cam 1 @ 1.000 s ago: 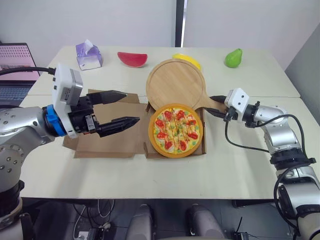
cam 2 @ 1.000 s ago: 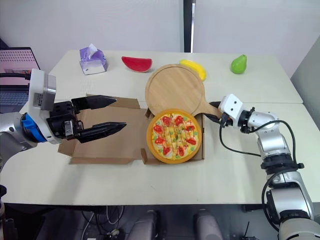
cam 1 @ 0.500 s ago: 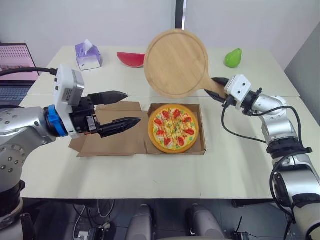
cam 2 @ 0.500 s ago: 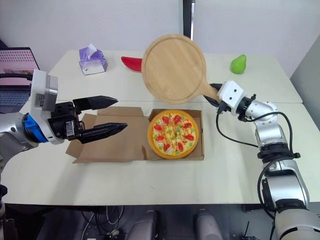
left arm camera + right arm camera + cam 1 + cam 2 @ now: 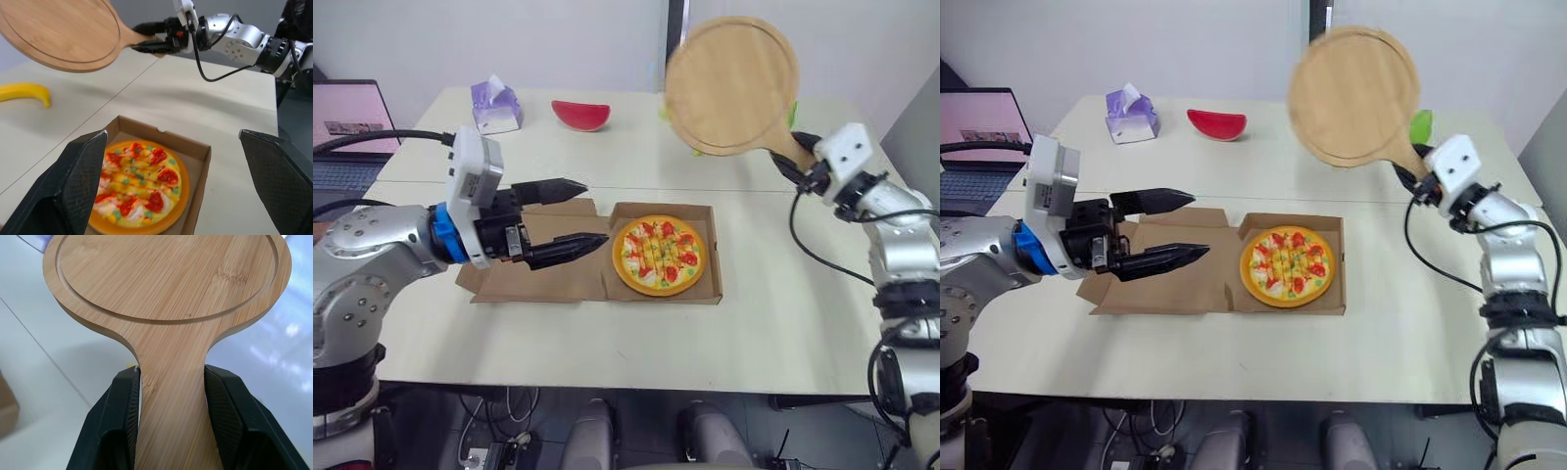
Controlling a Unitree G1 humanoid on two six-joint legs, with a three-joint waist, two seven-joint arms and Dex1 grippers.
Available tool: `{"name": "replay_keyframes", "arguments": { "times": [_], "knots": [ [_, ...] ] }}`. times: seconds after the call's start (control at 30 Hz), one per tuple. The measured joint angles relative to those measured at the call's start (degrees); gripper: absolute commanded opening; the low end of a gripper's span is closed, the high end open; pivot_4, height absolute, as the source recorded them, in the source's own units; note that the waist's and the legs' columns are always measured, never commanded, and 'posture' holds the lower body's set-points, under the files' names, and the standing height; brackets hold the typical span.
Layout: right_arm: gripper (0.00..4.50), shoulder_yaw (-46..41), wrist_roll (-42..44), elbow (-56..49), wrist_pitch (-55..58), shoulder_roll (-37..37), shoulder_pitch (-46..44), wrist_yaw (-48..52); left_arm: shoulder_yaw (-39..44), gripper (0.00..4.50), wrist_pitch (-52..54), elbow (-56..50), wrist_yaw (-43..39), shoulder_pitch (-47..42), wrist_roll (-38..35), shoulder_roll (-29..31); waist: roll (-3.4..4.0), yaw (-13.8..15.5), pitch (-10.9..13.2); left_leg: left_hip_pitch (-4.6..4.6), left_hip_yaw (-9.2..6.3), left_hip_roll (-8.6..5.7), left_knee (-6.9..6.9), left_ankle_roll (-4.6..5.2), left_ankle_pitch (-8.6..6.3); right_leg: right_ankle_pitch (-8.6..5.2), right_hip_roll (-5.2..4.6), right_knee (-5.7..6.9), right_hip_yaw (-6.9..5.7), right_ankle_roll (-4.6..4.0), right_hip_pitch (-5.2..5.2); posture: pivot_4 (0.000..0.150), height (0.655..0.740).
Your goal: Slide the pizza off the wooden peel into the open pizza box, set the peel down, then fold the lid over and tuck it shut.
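Note:
The pizza (image 5: 665,254) lies in the tray half of the open cardboard box (image 5: 717,286) at mid-table. The box's lid (image 5: 538,285) lies flat to its left. My left gripper (image 5: 579,211) hovers open over the lid, fingertips pointing at the pizza. My right gripper (image 5: 794,158) is shut on the handle of the round wooden peel (image 5: 732,82), held high in the air and tilted up at the right rear of the table. The right wrist view shows both fingers (image 5: 123,416) clamped on the peel (image 5: 166,289) handle. In the left wrist view the pizza (image 5: 137,182) lies between the open fingers (image 5: 78,181).
A tissue pack (image 5: 496,106) and a red watermelon slice (image 5: 580,115) sit along the table's far edge. A green pear (image 5: 1420,125) shows behind the peel and a yellow banana (image 5: 24,91) lies nearby. A laptop (image 5: 347,127) stands at far left.
My right arm has lifted the peel higher and swung it to the right, away from the box. The view has shifted. The left gripper stays open over the lid.

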Motion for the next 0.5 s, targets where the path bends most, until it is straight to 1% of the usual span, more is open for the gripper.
{"name": "replay_keyframes", "arguments": {
  "times": [0.13,0.2,0.27,0.33,0.4,0.5],
  "knots": [
    [1.69,-6.2,1.7,-11.4,12.9,-1.5,12.6,-4.1,-3.7,4.5,-1.7,1.8,-0.4,-3.6,1.2,-2.9,0.01,-0.1,0.0,0.04,0.06,0.0,-0.01,0.0,0.0,0.0,0.04,0.06,0.08,0.0,-0.02,0.15,0.74],
    [1.69,-10.5,3.9,-21.4,23.7,-0.5,21.5,-7.3,-6.1,4.5,-2.2,3.2,-1.4,-6.1,1.9,-5.0,0.03,-0.2,0.0,0.06,0.03,0.02,-0.03,0.0,0.0,-0.01,0.08,0.06,0.06,0.0,0.0,0.15,0.74],
    [1.69,-12.6,5.8,-28.5,33.5,1.5,27.5,-9.9,-7.4,4.5,-2.2,4.6,-1.9,-7.6,1.9,-6.4,0.04,-0.9,0.0,0.09,0.07,0.03,-0.02,0.0,0.0,-0.01,0.09,0.1,0.14,0.01,0.0,0.15,0.74],
    [1.69,-14.3,8.3,-34.8,42.4,3.9,31.6,-12.3,-8.6,4.5,-2.2,5.6,-2.9,-8.9,2.1,-6.9,0.06,-1.4,0.0,0.18,0.08,0.03,-0.04,0.0,0.0,-0.01,0.12,0.12,0.21,0.01,0.01,0.15,0.74],
    [1.69,-16.0,10.5,-40.7,50.8,6.8,33.8,-15.1,-9.2,4.5,-2.2,6.1,-4.1,-9.5,2.7,-6.9,0.1,-1.8,-0.1,0.22,0.07,0.04,-0.08,0.0,0.0,-0.01,0.15,0.12,0.21,0.02,0.02,0.15,0.74],
    [1.69,-17.5,12.5,-45.8,58.4,9.3,33.8,-18.5,-9.9,4.5,-2.7,7.0,-5.4,-9.6,3.6,-6.9,0.1,-1.9,-0.1,0.19,0.06,0.03,-0.09,0.01,0.0,-0.02,0.15,0.09,0.18,0.02,0.02,0.15,0.74]
  ]
}}
